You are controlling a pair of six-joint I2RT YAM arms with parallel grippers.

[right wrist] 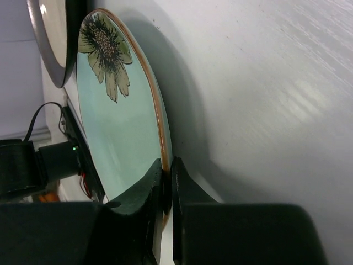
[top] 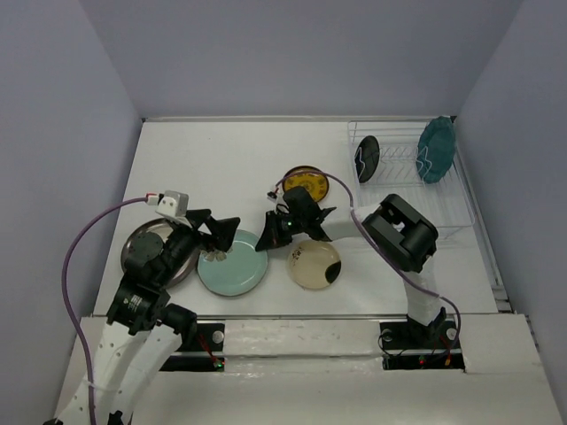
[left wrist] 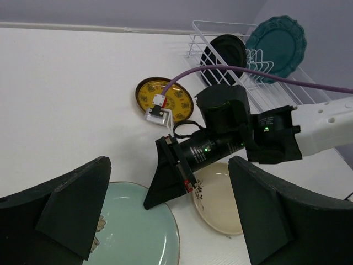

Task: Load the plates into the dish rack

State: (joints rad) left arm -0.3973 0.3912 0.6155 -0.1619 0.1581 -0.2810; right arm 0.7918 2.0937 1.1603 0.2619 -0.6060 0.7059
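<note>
**Right end effector (right wrist: 167,182) clamped on the pale aqua plate (right wrist: 118,132)**

Its two fingers are pressed together on that plate's brown-edged rim, away from the painted beige flower. From overhead, the plate sits low and left of centre on the white bench (top: 221,159). The left end effector (top: 217,228) hovers over the plate's upper-left edge, with its fingers spread wide and nothing between them. A grey metallic plate (top: 158,252) lies just beside the aqua one on its left. A cream plate with a dark blotch (top: 314,264) lies just to its right. A yellow patterned plate (top: 306,183) lies flat higher up, near the middle of the frame. The white wire dish rack (top: 447,208) fills the upper right. A small glossy black plate (top: 366,159) and a teal scalloped plate (top: 436,149) stand on edge inside it, apart from each other.
</note>
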